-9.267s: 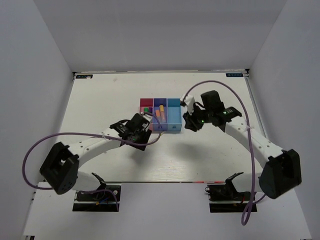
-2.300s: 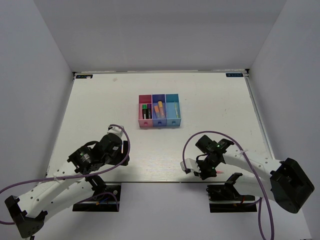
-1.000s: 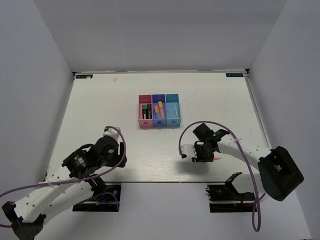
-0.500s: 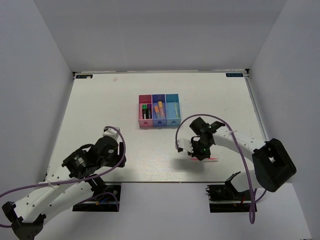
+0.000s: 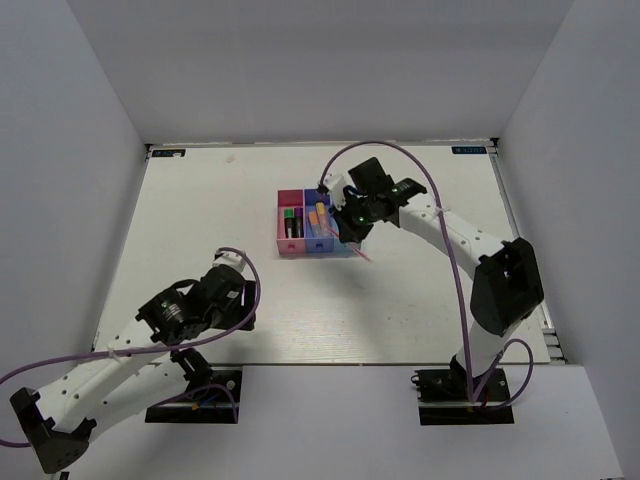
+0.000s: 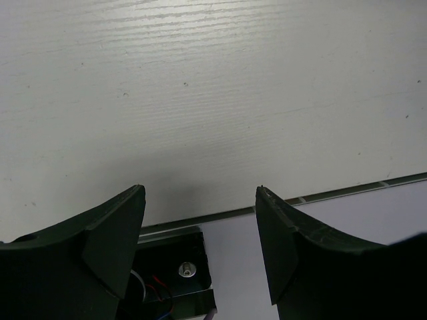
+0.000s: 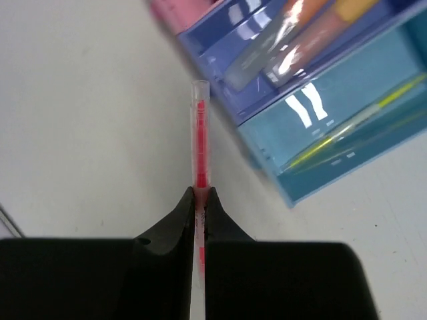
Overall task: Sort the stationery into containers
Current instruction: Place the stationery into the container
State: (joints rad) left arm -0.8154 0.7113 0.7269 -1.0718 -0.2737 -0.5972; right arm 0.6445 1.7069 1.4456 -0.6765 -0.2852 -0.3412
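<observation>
The right hand (image 7: pixel 200 195) is pinching a thin pink-red plastic pen (image 7: pixel 199 133) by its middle, probably to drop it lengthwise into one of the joined plastic bins (image 5: pixel 298 247). The light blue rectangular bin (image 7: pixel 347 87) is holding a yellow-green stick (image 7: pixel 353 120), the dark blue-purple bin (image 7: pixel 213 60) orange highlighters (image 7: pixel 303 13). The left hand (image 6: pixel 200 220) is hanging open, empty.

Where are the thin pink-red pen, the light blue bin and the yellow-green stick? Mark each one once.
thin pink-red pen (image 7: pixel 200 143): right wrist view, middle of the barrel.
light blue bin (image 7: pixel 353 87): right wrist view, bare part of its floor.
yellow-green stick (image 7: pixel 333 137): right wrist view, middle of its length.
</observation>
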